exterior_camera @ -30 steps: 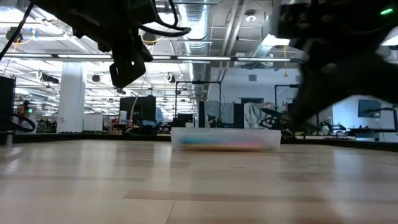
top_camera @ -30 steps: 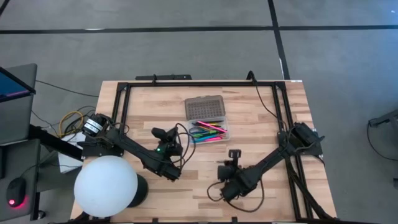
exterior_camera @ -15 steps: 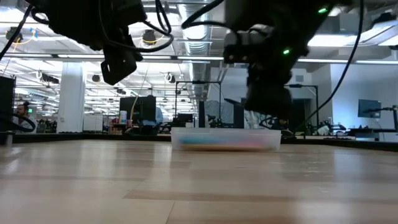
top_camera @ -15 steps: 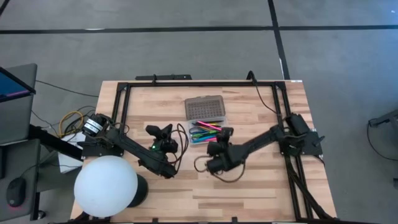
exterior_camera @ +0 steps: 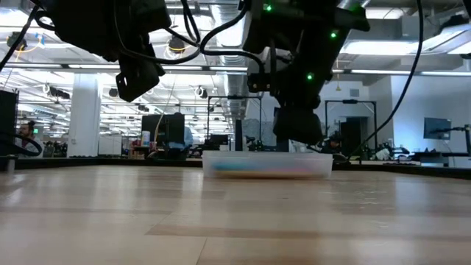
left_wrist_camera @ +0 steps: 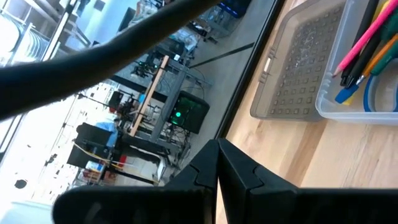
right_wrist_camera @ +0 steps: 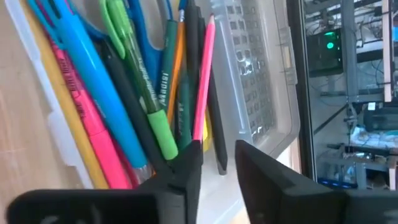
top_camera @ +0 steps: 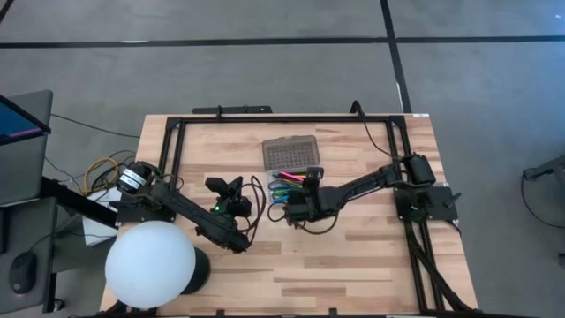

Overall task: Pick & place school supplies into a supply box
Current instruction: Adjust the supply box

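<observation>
The supply box's clear tray (top_camera: 296,188) lies on the table with its grid-textured lid (top_camera: 290,153) folded open flat on the far side. Pink, yellow, blue, green, orange and black pens and blue-handled scissors (right_wrist_camera: 137,93) lie inside. My right gripper (top_camera: 312,175) hangs low over the tray's right end, narrowly open (right_wrist_camera: 219,163). In the low view it hangs just above the box (exterior_camera: 266,163). My left gripper (top_camera: 221,185) hovers left of the tray, shut (left_wrist_camera: 217,163), and holds nothing. My right gripper points slanting down at the pens' ends in the tray. A black pencil's end (right_wrist_camera: 217,149) shows in the gap between the fingers, and a pink pencil (right_wrist_camera: 203,93) runs to one finger (right_wrist_camera: 188,165). I cannot tell whether either is touched.
A large white sphere (top_camera: 150,265) stands at the table's near left corner. A black rail frame (top_camera: 282,119) runs along the far, left and right sides, with cables (top_camera: 106,172) on the left. Bare wood (top_camera: 353,265) lies near of the box.
My right gripper has swung from the table's near middle toward the far left, stretching out until it hangs over the box's right end. My left gripper has drifted a little toward the table's left. The box and pens have stayed put.
</observation>
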### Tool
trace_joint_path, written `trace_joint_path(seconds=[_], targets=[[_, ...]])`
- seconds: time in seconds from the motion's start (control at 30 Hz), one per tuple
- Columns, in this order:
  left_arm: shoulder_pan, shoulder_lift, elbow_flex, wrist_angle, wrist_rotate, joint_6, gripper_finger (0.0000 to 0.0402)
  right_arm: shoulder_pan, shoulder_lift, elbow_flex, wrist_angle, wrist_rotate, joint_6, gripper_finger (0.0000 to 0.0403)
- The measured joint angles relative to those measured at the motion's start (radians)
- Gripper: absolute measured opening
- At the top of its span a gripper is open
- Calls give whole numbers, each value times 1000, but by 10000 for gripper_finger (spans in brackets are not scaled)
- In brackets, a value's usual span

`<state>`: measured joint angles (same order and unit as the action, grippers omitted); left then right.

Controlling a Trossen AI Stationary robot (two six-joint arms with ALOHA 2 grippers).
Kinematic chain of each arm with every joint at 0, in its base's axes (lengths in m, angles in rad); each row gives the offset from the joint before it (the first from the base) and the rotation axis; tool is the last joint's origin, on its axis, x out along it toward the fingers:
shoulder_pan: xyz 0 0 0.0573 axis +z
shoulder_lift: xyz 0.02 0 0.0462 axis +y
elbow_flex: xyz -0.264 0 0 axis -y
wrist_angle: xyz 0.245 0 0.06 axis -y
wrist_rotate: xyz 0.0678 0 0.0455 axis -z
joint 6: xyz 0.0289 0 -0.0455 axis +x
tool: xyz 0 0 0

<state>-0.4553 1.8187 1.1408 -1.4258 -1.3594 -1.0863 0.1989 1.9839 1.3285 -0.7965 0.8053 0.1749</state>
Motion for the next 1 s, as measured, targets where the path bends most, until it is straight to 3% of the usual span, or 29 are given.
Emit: trace_joint_path(seconds=[0.17, 0.33, 0.43, 0.67, 1.0], targets=[[0, 0, 0, 3, -1, 16, 0, 18, -22, 0, -17, 68, 94, 125], [1, 0, 0, 10, 2, 43, 0, 43, -111, -27, 63, 78, 165, 120], [1, 0, 0, 10, 5, 44, 0, 15, -186, -82, 170, 2, 220, 109], [1, 0, 0, 10, 17, 50, 0, -120, -312, -246, 561, -339, 179, 99], [7, 0, 0, 11, 11, 55, 0, -295, -265, -270, 612, -336, 212, 89]])
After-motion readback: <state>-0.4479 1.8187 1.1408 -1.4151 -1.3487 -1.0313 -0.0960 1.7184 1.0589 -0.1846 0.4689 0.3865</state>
